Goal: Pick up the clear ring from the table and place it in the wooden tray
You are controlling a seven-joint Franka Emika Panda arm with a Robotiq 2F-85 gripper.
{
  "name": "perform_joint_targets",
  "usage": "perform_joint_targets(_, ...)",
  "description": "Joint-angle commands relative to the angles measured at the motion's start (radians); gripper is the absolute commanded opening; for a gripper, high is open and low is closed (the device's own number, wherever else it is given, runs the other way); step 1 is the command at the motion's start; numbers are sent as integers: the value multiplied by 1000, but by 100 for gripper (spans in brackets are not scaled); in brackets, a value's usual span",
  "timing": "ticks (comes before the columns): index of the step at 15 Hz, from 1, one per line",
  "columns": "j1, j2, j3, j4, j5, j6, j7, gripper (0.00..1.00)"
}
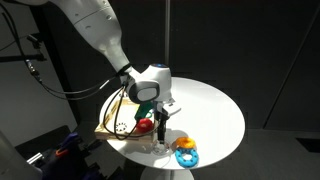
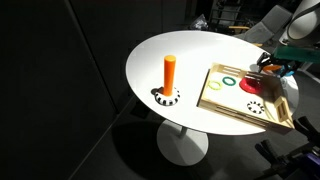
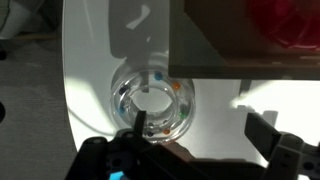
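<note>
My gripper (image 3: 200, 128) open, low over white table (image 3: 90, 90). One finger at near rim of clear ring (image 3: 155, 103), other well outside. Risk: closing shoves slick ring aside, or pinch slips. Beyond: wooden tray (image 3: 230, 45), red ring (image 3: 285, 20) inside; carried ring may clip tray's rim.

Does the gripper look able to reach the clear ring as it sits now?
Likely yes: the clear ring lies on bare table beside the wooden tray, uncovered, and the open gripper hangs just over it.

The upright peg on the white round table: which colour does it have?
The peg is orange. It shows best in an exterior view.
</note>
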Motion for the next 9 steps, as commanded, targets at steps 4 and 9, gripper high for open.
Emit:
perform_joint_targets(4, -6, 49, 17, 8, 81, 72, -50, 100)
perform_joint_targets(9, -6, 72, 22, 7, 128, 89, -72, 74)
